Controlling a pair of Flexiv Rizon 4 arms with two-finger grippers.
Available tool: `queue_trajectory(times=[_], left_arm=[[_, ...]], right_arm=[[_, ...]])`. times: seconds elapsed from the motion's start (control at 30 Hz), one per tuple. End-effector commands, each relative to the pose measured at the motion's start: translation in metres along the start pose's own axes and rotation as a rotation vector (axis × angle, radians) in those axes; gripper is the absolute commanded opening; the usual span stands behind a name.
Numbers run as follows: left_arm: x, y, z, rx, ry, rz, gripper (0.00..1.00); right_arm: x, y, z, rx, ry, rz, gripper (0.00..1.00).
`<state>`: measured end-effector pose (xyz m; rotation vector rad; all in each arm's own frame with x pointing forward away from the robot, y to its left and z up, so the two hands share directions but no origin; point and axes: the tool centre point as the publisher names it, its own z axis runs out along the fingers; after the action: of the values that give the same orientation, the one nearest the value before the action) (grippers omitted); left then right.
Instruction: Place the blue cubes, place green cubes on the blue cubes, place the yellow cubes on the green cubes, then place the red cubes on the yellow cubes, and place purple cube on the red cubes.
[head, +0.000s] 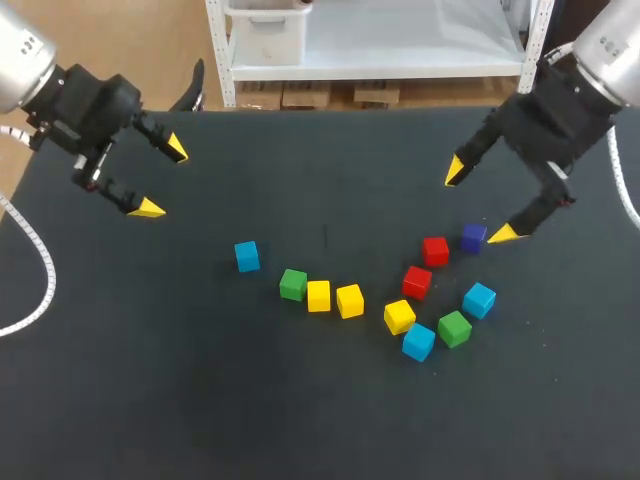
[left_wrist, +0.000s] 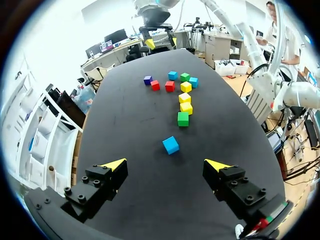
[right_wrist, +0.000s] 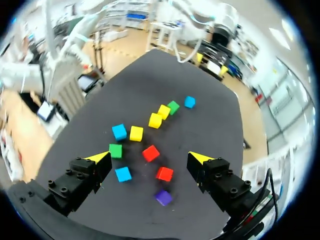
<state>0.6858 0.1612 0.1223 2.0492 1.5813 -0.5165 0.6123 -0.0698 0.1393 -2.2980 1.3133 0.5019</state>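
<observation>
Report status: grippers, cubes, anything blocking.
Left gripper open, empty, over the black table. Right gripper open, empty, near the small purple cube. Eleven coloured cubes scattered, none stacked. No obstruction seen.

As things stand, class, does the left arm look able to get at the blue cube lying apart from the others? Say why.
Probably yes. The left gripper is open, the lone blue cube lies ahead of it on the table, clear of the nearest green cube, and nothing stands between them.

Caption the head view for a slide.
Left gripper and right gripper open above the black table; eleven coloured cubes lie unstacked.
</observation>
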Motion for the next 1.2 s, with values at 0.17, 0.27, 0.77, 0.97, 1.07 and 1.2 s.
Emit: queue_trajectory(times=[0.17,0.27,0.77,0.97,1.07,1.2], left_arm=[[0.0,0.0,0.0,-0.001,0.0,0.002,1.0],[0.0,0.0,0.0,-0.001,0.0,0.002,1.0],[0.0,0.0,0.0,-0.001,0.0,0.002,1.0],[0.0,0.0,0.0,-0.001,0.0,0.002,1.0],[0.0,0.0,0.0,-0.001,0.0,0.002,1.0],[0.0,0.0,0.0,-0.001,0.0,0.002,1.0]], right_arm=[[0.003,-0.01,0.0,-0.08,0.005,-0.215,1.0],[0.003,-0.01,0.0,-0.08,0.005,-0.215,1.0],[-0.014,-0.001,0.011,-0.092,0.037,-0.321,1.0],[-0.03,0.016,0.029,-0.112,0.046,-0.376,1.0],[-0.037,0.023,0.036,-0.11,0.04,-0.394,1.0],[-0.049,0.031,0.047,-0.127,0.083,-0.424,1.0]])
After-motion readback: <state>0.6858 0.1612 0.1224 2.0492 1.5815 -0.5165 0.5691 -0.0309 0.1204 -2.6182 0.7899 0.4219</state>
